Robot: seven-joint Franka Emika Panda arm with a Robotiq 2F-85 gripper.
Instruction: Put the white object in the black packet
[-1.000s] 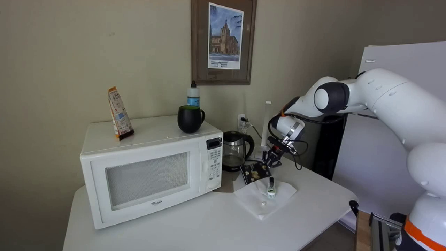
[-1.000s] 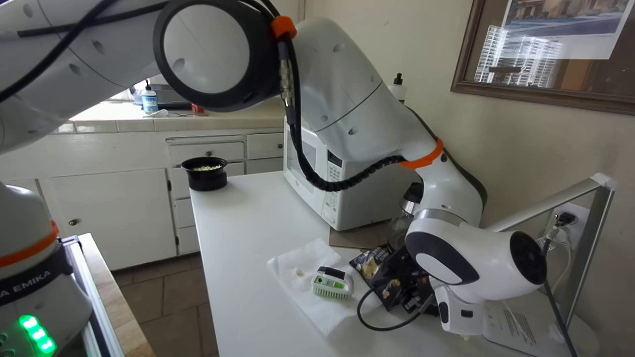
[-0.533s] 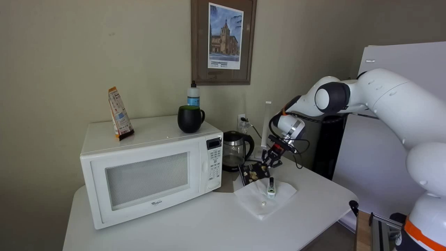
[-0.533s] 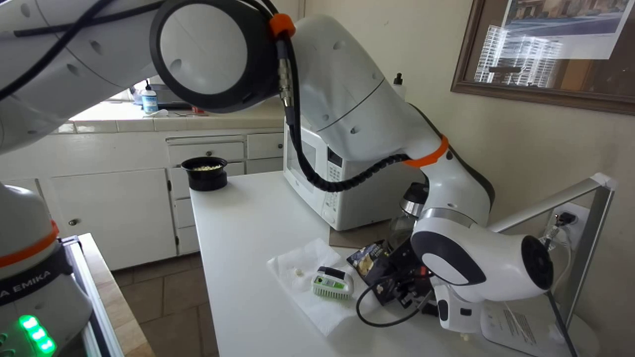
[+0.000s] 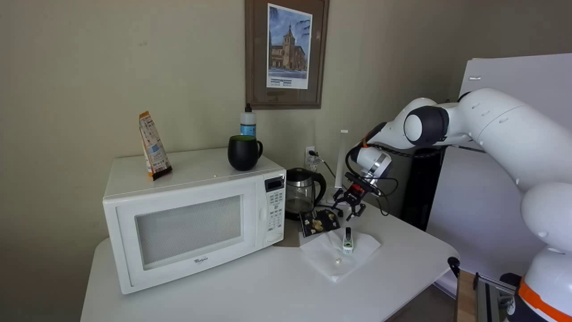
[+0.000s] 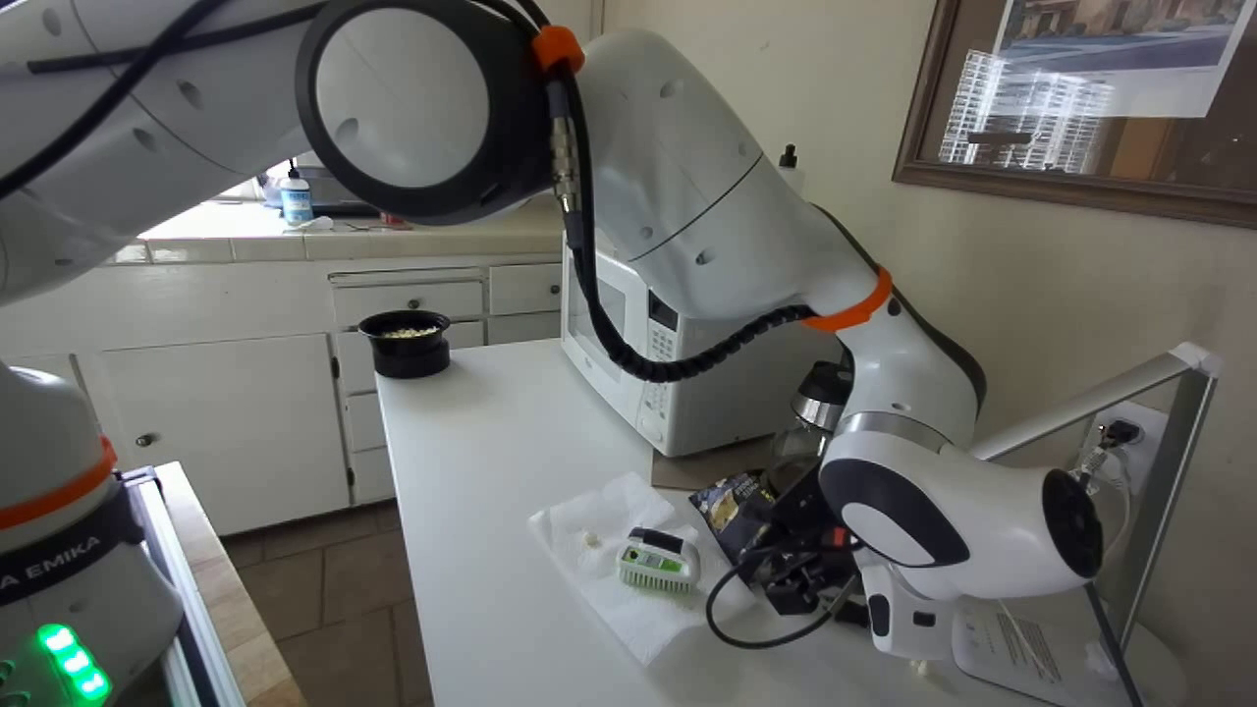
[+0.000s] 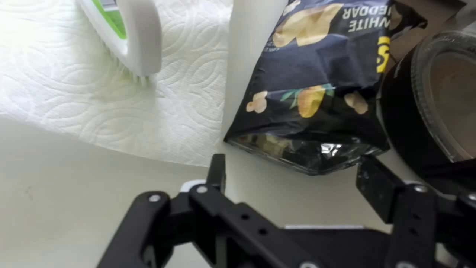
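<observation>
Where the wrist view looks down on the bench [image 7: 55, 182], the fingers [image 7: 377, 190] of the gripper [image 7: 295, 175] stand wide apart along the lower part of the frame. Above them, right of centre, lies the black packet [image 7: 316, 70], printed face upward and lettering inverted; its mouth — parted, with a glossy lining visible inside — faces the gap between the fingertips. Whether either fingertip touches the packet cannot be told. A paper towel [image 7: 193, 85] covers the upper left of the frame and bears a white-and-green brush [image 7: 145, 41], bristles showing along its lower edge. In both exterior views the small white object [image 5: 338, 261] lies on this towel, near the brush but apart from it, to its left in each frame, and apart from the packet. In an exterior view a glass kettle [image 5: 298, 201] stands just beside the packet, right of a white microwave [image 5: 192, 228], on whose top rest a black mug [image 5: 242, 153] and, toward the left, a bag [image 5: 154, 147] with an orange edge. Left of centre in an exterior view, a black bowl [image 6: 408, 355] with pale contents stands at the corner of the bench; the robot's arm [image 6: 687, 177] crosses the same frame from upper left to lower right.
</observation>
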